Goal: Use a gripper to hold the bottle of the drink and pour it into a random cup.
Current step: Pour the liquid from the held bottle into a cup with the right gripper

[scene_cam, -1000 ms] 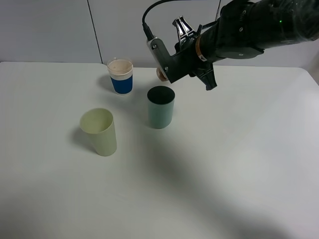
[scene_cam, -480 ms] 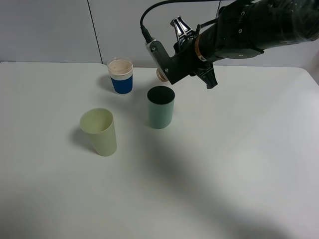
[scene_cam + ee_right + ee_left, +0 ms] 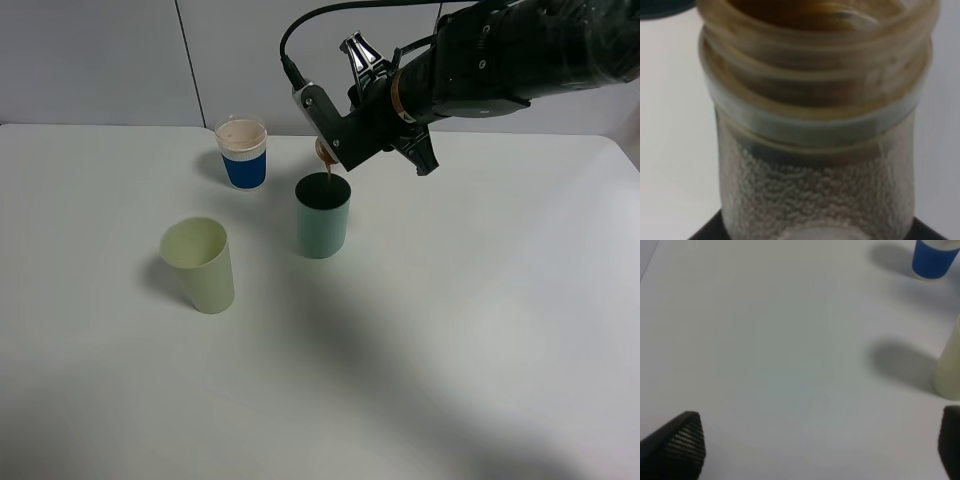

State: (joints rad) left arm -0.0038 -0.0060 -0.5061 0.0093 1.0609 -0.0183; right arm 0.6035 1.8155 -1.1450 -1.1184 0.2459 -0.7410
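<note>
High over the table's back middle, my right gripper (image 3: 338, 135) is shut on the bottle of the drink (image 3: 324, 151) and tips it sideways, mouth down-left. Only the neck shows past the black fingers. A thin brown stream (image 3: 330, 174) falls from the mouth into the teal cup (image 3: 322, 220) standing right below. The right wrist view is filled by the translucent bottle (image 3: 815, 165), brown liquid at its capless mouth (image 3: 815, 12) and the cup's dark rim (image 3: 662, 7) beyond. My left gripper (image 3: 815, 450) hangs open over bare table, with nothing between its fingertips (image 3: 685, 440).
A pale yellow-green tumbler (image 3: 200, 265) stands front left of the teal cup, also the tumbler (image 3: 950, 365) at the left wrist view's edge. A blue-banded white paper cup (image 3: 242, 152) stands at the back, by the wall. The white table (image 3: 480, 330) stretches right and forward.
The right gripper has stayed in place and tilted the bottle further. Brown liquid now runs from its mouth into the teal cup; earlier no stream showed.
</note>
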